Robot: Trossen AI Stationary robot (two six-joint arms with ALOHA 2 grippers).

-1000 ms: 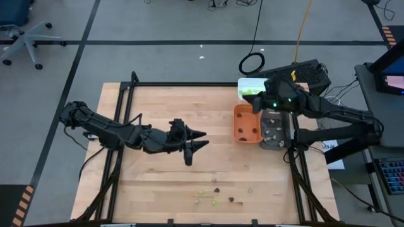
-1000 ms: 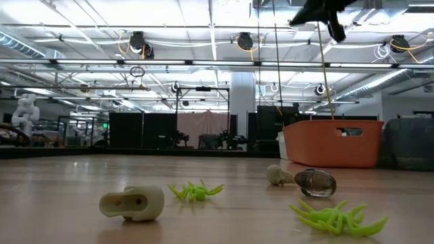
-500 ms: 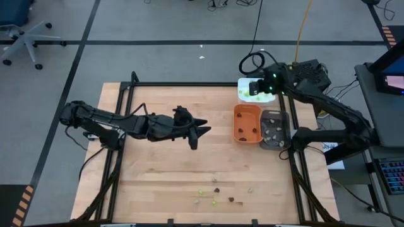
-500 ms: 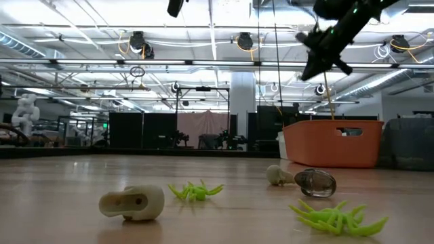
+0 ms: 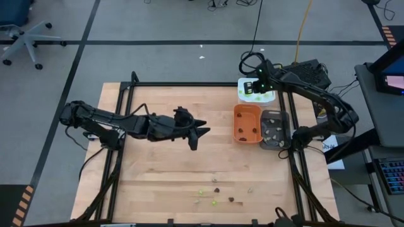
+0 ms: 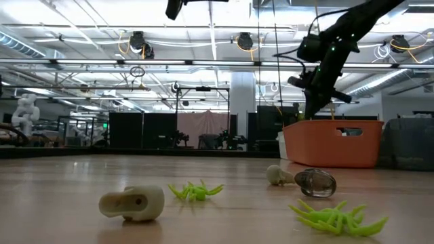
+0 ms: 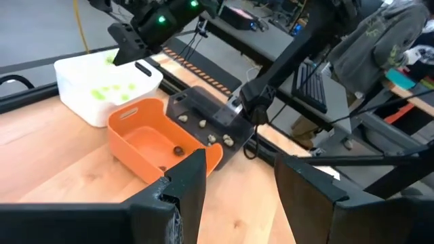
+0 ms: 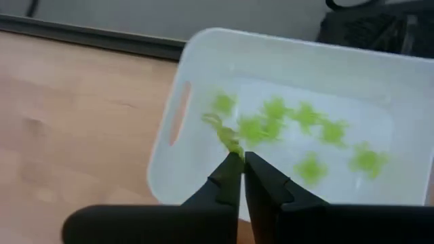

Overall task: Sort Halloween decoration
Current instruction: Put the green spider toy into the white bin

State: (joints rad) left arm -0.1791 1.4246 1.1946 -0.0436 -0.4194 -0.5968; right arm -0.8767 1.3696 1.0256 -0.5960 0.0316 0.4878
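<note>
The Halloween decoration pieces still on the table lie near its front edge point(image 5: 214, 191): lime-green spiders point(image 6: 195, 191) point(image 6: 332, 217), beige pieces point(image 6: 132, 203) and two dark brown ones point(image 6: 315, 183). My right gripper point(image 8: 237, 161) hangs over the white tray point(image 5: 270, 98) at the far right. It points steeply down, shut on a lime-green piece point(image 8: 224, 135). More green pieces point(image 8: 305, 115) lie on the tray's floor. My left gripper point(image 5: 201, 135) hovers open over the middle of the table, with nothing between its fingers point(image 7: 183, 196). My right gripper pinches the lime-green piece by its near end point(image 8: 232, 150), at the very tips of its two fingers. The fingers come from above, slanting down. The piece sticks out beyond the tips, clear of the white tray's floor.
An orange tray point(image 5: 238, 120) with dark brown pieces and a grey tray point(image 5: 285, 126) with beige pieces stand side by side just nearer than the white one. Between these trays and the loose pieces is bare wood.
My right gripper has swung from above the orange tray toward the far edge, over the white tray, sinking and tipping its fingers down. My left gripper first shifted a little toward the far edge, then kept still.
</note>
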